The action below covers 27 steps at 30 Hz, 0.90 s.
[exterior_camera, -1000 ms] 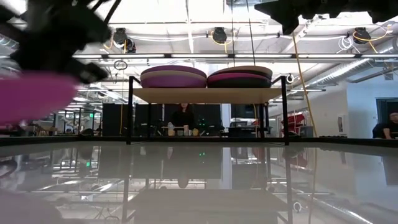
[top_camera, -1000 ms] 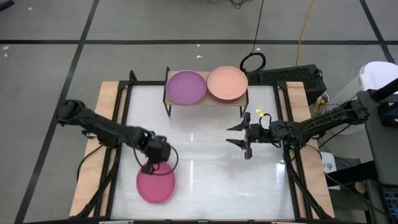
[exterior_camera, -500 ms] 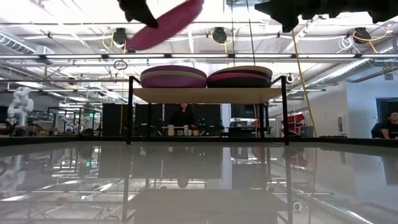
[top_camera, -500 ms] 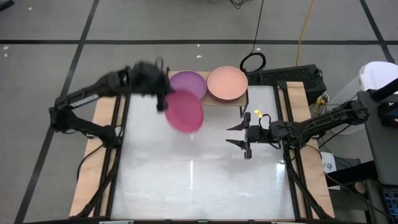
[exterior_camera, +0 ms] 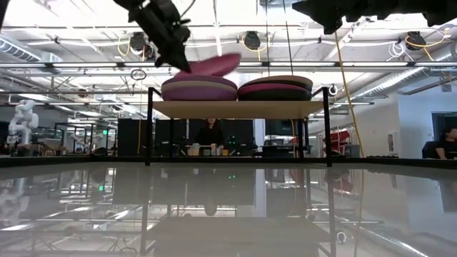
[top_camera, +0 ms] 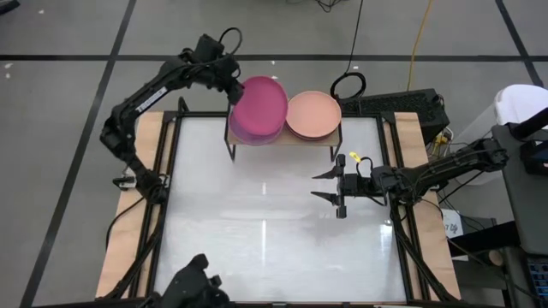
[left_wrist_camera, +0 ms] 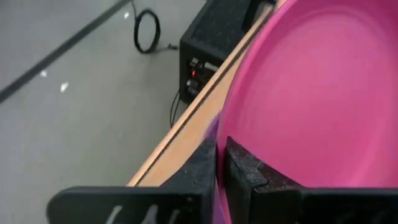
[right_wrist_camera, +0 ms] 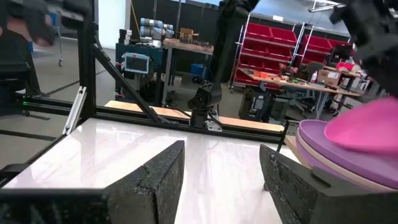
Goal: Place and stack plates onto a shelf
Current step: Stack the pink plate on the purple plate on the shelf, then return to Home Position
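Note:
A magenta plate [top_camera: 259, 107] is in my left gripper [top_camera: 229, 88] over the shelf's [top_camera: 282, 138] left half. It hovers tilted just above the purple plate [exterior_camera: 198, 91] that tops the left stack. On the shelf's right half sits a second stack with a pale pink plate [top_camera: 312, 115] on top. In the low view this stack [exterior_camera: 275, 88] shows magenta and dark layers underneath. My right gripper [top_camera: 330, 186] is open and holds nothing, above the table's right-centre. My left gripper pinches the magenta plate's rim [left_wrist_camera: 219, 163] on the side toward the table's left, one finger on the upper face and one underneath. The fingers come from the left, slanting down. The plate is tilted, free edge [exterior_camera: 232, 58] higher. I cannot tell whether it touches the purple plate.
The white table top [top_camera: 274, 222] lies between the shelf and the near edge. A black box with cables [top_camera: 402, 104] stands beyond the table's far right corner. A dark shape [top_camera: 195, 287] shows at the near edge. A person [exterior_camera: 211, 135] sits in the room behind.
My left gripper has lifted the magenta plate from the table's near left, swung it up and toward the far edge, and brought it down over the shelf's left stack. The plate stays tilted. My right arm has kept still.

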Each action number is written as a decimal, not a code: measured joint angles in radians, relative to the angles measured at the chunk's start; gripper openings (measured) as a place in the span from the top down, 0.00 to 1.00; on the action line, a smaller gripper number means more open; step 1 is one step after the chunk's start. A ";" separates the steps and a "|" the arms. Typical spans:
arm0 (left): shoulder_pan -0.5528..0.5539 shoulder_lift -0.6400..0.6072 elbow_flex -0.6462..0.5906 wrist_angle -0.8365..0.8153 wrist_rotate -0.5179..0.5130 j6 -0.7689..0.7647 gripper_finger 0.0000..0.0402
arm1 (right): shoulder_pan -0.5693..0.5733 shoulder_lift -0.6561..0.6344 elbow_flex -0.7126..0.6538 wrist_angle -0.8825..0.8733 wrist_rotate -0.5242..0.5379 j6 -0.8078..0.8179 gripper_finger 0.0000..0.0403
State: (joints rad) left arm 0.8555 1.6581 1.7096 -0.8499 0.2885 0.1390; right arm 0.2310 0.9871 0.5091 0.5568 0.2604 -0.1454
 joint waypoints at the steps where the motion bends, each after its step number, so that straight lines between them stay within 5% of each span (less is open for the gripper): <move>1: 0.006 0.012 0.000 -0.001 -0.001 -0.001 0.94 | 0.000 0.000 0.000 0.000 0.000 -0.002 0.53; 21: -0.048 -0.040 0.002 -0.099 0.000 0.039 0.53 | -0.012 0.000 0.000 0.000 0.008 -0.019 0.53; 27: -0.077 -0.180 -0.004 -0.092 -0.001 0.092 0.55 | -0.014 -0.104 0.000 -0.113 0.004 -0.021 0.54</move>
State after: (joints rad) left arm 0.7782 1.4786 1.7057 -0.9419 0.2878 0.2312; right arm 0.2165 0.8826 0.5091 0.4435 0.2646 -0.1668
